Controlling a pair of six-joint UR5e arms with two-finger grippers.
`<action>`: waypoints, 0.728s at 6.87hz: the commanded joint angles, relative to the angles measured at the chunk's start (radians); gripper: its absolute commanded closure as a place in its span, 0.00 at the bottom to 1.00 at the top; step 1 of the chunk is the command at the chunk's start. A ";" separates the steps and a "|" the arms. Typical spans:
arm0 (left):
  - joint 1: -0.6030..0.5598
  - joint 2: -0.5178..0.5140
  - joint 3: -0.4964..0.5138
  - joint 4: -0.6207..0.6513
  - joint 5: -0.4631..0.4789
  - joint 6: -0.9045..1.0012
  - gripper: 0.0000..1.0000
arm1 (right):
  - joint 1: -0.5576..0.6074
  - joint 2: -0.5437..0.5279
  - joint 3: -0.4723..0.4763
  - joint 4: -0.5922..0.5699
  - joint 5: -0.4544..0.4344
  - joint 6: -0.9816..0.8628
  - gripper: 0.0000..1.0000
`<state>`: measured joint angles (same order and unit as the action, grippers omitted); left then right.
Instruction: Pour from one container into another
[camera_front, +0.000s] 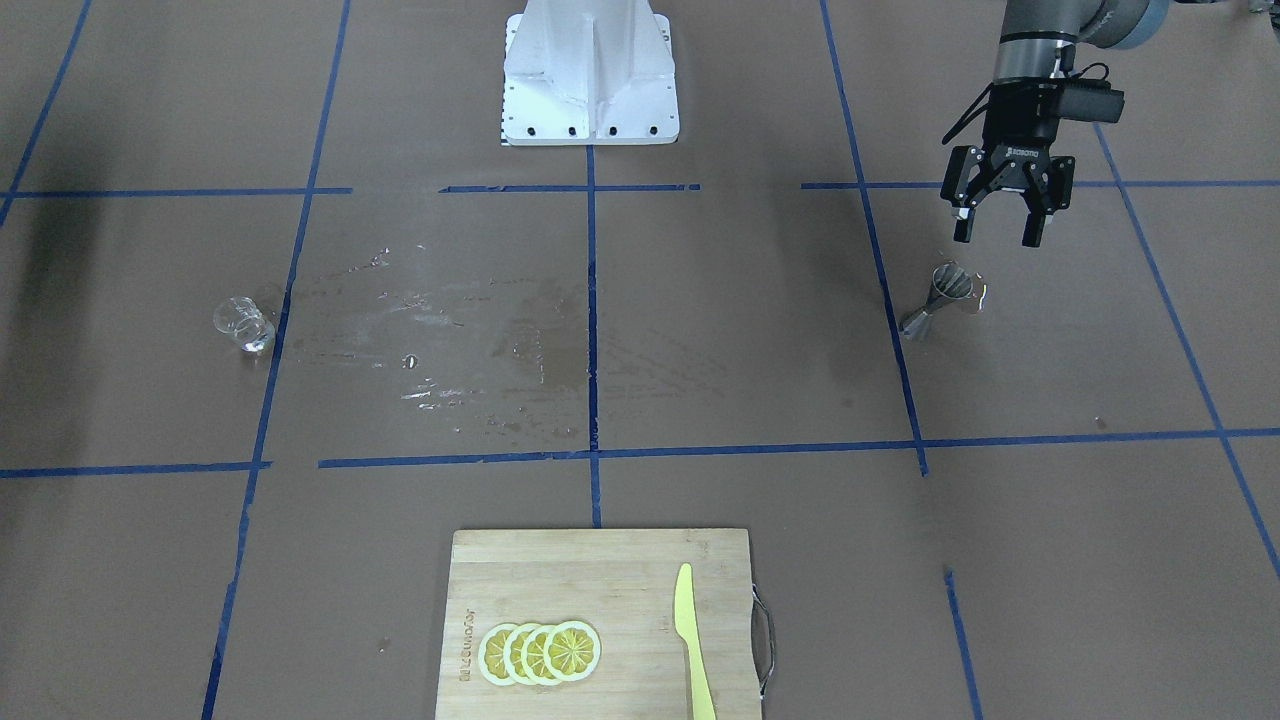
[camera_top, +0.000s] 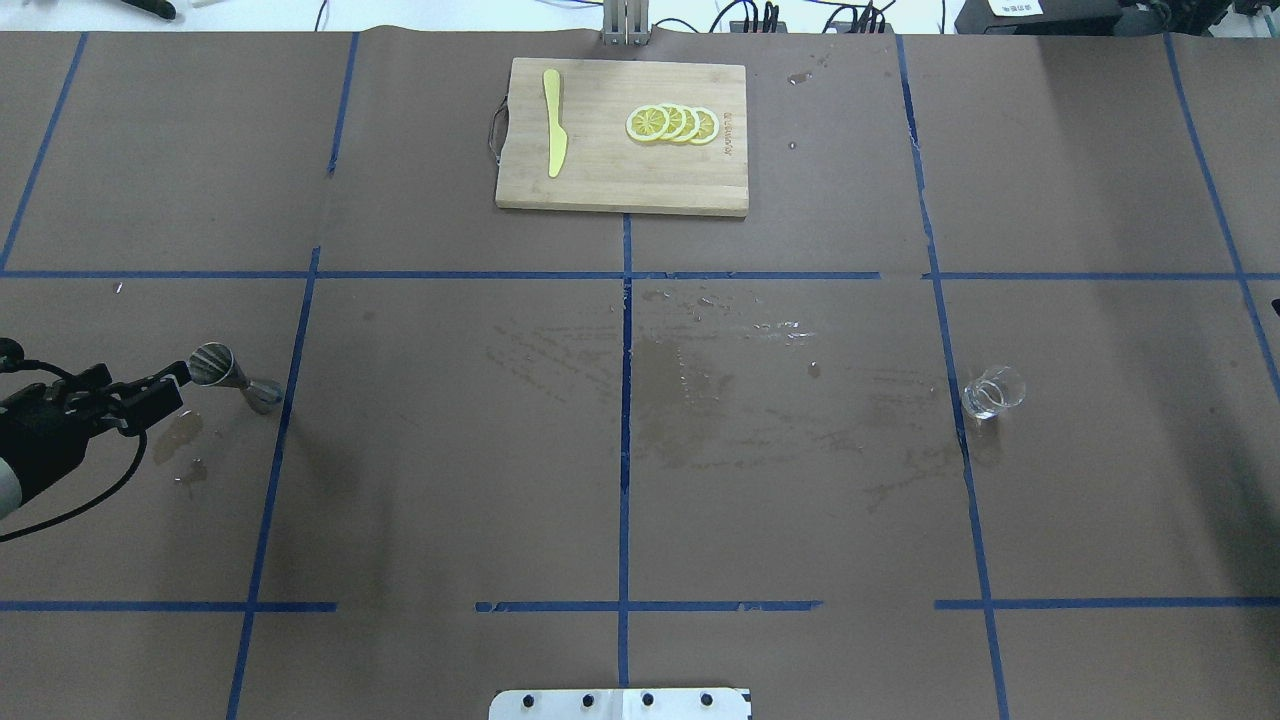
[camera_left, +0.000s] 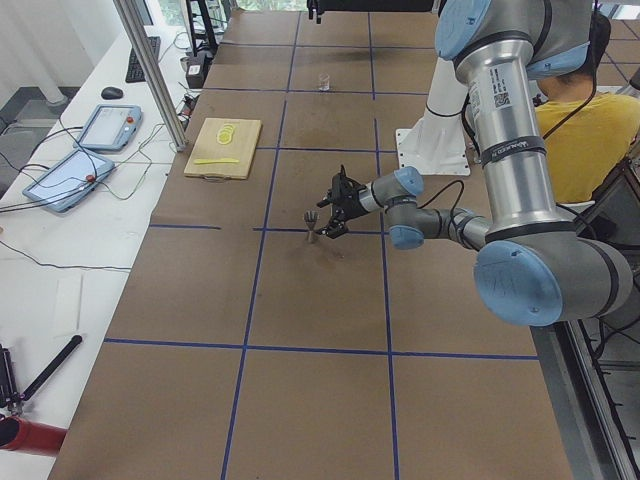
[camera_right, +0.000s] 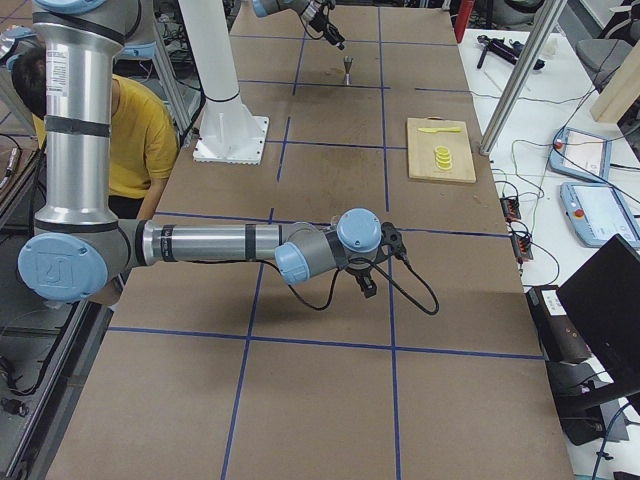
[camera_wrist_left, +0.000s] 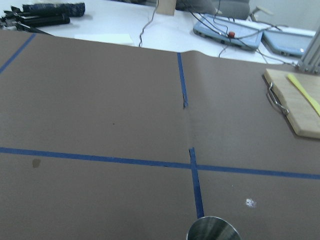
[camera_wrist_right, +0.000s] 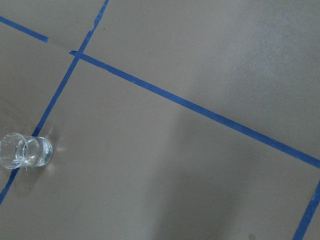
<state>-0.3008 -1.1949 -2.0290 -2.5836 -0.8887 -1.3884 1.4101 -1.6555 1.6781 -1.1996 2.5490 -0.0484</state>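
A small metal jigger (camera_front: 940, 295) stands upright on the brown table, on my left side. It also appears as the jigger (camera_top: 228, 374) in the overhead view, and its rim (camera_wrist_left: 213, 230) shows at the bottom of the left wrist view. My left gripper (camera_front: 998, 236) hangs open and empty just above and behind it, not touching. A clear glass (camera_front: 245, 325) stands far off on my right side, seen as the glass (camera_top: 993, 393) from overhead and the glass (camera_wrist_right: 27, 152) from the right wrist. My right gripper (camera_right: 366, 284) hangs open and empty above the table.
A wooden cutting board (camera_top: 600, 180) at the far edge carries lemon slices (camera_top: 672, 123) and a yellow knife (camera_top: 553, 135). Wet streaks (camera_top: 700, 380) mark the table's middle. The robot base (camera_front: 590, 75) stands at the near edge. A person in yellow (camera_left: 590, 140) sits behind the robot.
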 joint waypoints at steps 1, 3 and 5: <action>0.121 0.000 0.006 0.019 0.213 -0.043 0.02 | 0.000 0.003 -0.001 0.000 0.000 -0.001 0.00; 0.173 -0.046 0.056 0.089 0.307 -0.027 0.02 | 0.000 0.005 -0.005 0.000 0.000 -0.002 0.00; 0.180 -0.161 0.176 0.091 0.355 -0.027 0.02 | 0.000 0.003 -0.006 0.000 0.002 -0.001 0.00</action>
<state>-0.1263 -1.3010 -1.9071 -2.4968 -0.5593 -1.4163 1.4098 -1.6516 1.6736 -1.1996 2.5505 -0.0495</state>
